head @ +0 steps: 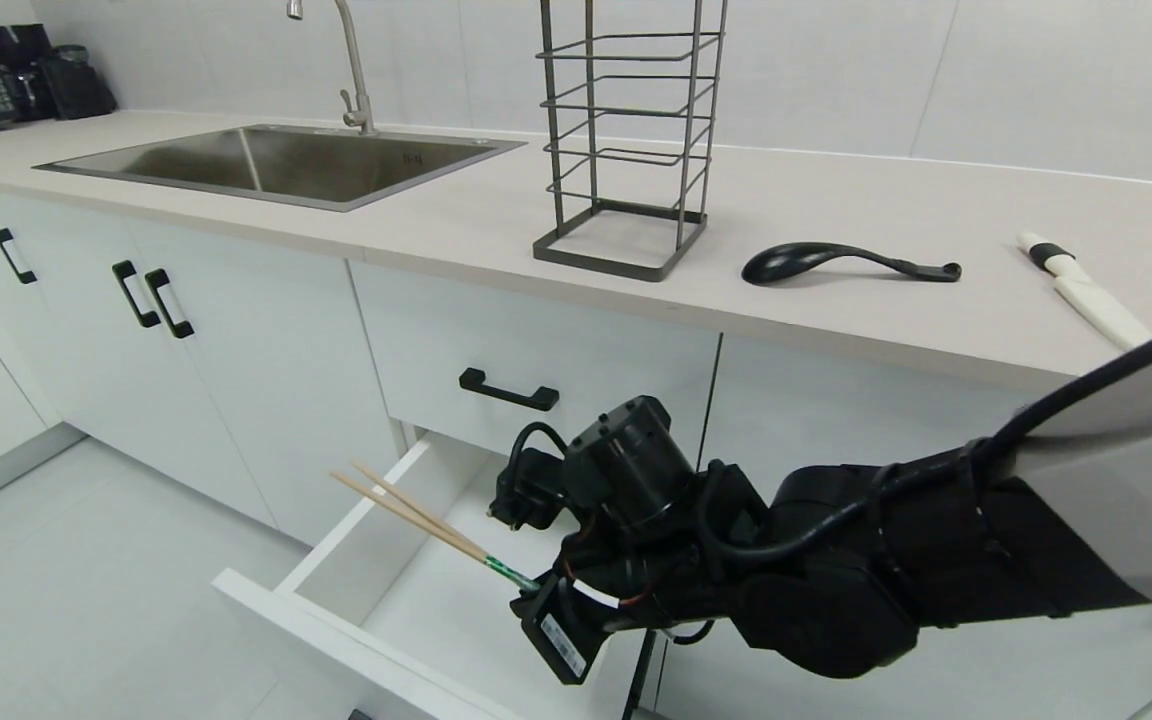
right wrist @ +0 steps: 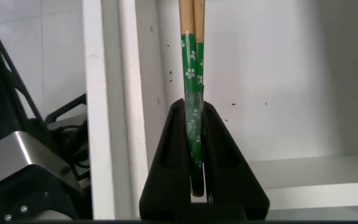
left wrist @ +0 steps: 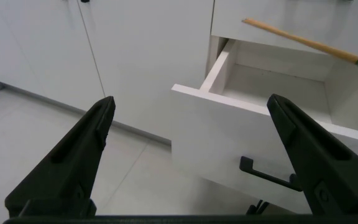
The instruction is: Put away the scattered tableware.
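A pair of wooden chopsticks (head: 414,513) with green patterned ends is pinched in my right gripper (head: 531,592), which is shut on them. They stick out up and to the left over the open white drawer (head: 336,622). The right wrist view shows the chopsticks (right wrist: 193,68) clamped upright between the black fingers (right wrist: 166,168) of my right gripper (right wrist: 196,183). My left gripper (left wrist: 191,155) is open and holds nothing, low in front of the drawer's front panel (left wrist: 222,134), with the chopsticks (left wrist: 300,40) above the drawer beyond it. A black ladle (head: 836,263) and a white knife (head: 1086,290) lie on the countertop.
A tall dark wire rack (head: 626,150) stands mid-counter, with a steel sink (head: 276,160) and tap to its left. A closed drawer with a black handle (head: 508,390) sits above the open one. Cabinet doors (head: 236,350) and bare floor lie to the left.
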Motion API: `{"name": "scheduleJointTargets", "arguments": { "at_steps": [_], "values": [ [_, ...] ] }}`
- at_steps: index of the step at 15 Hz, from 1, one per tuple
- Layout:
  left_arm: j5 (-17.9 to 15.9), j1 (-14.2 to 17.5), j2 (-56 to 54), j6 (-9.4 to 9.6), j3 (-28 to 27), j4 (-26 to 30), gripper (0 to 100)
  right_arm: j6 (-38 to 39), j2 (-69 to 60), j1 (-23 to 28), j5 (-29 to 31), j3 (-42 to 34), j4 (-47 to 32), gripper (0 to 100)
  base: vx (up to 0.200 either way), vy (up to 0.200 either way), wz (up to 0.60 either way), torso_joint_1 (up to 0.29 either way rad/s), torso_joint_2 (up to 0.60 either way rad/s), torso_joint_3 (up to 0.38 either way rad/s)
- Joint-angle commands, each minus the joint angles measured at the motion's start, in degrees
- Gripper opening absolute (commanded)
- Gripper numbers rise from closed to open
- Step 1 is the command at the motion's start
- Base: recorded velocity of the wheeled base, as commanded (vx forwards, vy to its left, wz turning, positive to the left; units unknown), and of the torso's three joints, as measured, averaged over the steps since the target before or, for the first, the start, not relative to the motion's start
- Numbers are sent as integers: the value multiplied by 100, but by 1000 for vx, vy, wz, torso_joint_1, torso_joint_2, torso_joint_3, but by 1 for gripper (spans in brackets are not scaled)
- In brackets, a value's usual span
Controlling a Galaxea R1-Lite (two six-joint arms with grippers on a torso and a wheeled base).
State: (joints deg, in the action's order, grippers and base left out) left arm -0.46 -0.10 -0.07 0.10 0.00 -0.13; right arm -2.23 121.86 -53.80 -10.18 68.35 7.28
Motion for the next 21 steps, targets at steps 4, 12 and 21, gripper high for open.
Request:
{"name": "scheduleJointTargets", "arguments": {
  "at_steps": [4, 12, 21],
  "values": [
    [2, 1, 7, -1, 0, -4, 100, -172, 620, 133, 271, 319, 2, 0, 0, 0, 0, 1, 2, 13],
    [-6, 1, 7, -1, 0, -4, 100, -172, 1024, 317, 535, 609, 2, 0, 0, 0, 0, 0, 0, 0],
    [2, 1, 7, -1, 0, -4, 100, -172, 1455, 326, 816, 882, -7, 0, 0, 0, 0, 0, 0, 0]
  ]
}}
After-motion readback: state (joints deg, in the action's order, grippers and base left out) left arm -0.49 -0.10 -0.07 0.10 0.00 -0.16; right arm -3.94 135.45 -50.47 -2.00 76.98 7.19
